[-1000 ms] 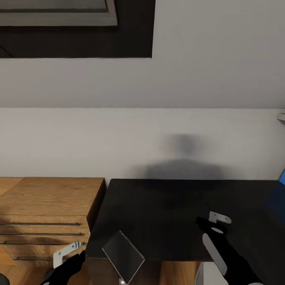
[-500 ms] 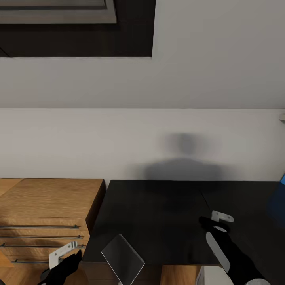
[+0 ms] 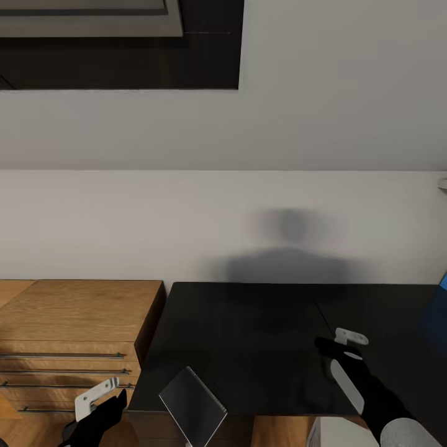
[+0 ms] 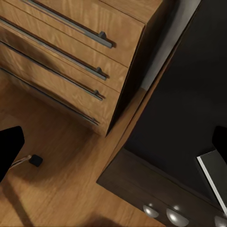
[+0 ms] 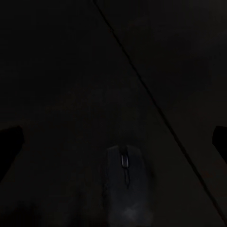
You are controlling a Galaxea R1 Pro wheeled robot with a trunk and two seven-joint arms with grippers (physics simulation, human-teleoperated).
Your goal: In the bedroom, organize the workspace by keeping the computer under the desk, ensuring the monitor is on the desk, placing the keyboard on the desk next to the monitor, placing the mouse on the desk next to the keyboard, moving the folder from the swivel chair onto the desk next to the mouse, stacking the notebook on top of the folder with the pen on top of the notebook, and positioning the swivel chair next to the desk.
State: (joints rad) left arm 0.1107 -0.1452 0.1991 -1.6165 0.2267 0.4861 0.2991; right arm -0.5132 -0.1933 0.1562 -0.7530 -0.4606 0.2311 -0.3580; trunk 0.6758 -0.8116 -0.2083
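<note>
The desk [image 3: 248,335] has a black top and meets the wall ahead. My right gripper [image 3: 340,349] hovers over its right part, open. In the right wrist view the dark mouse [image 5: 124,175] lies on the desk [image 5: 71,71] below the spread gripper [image 5: 113,137], untouched. The grey folder [image 3: 192,403] shows tilted at the desk's front edge; its pale edge [image 4: 213,177] also appears in the left wrist view. What holds it up is hidden. My left gripper [image 3: 93,403] is open beside the desk's left corner, holding nothing. Something blue, only partly in view, stands at the desk's far right.
A light wooden dresser [image 3: 68,323] with bar handles [image 4: 71,28] stands against the desk's left side. Round silver knobs [image 4: 175,215] mark the desk's drawer front. A black castor [image 4: 35,161] rests on the wooden floor. A grey-white box [image 3: 338,431] sits under the desk's front right.
My left gripper has drifted left and slightly down, away from the folder. My right gripper has edged to the right over the desk. The folder has stayed put.
</note>
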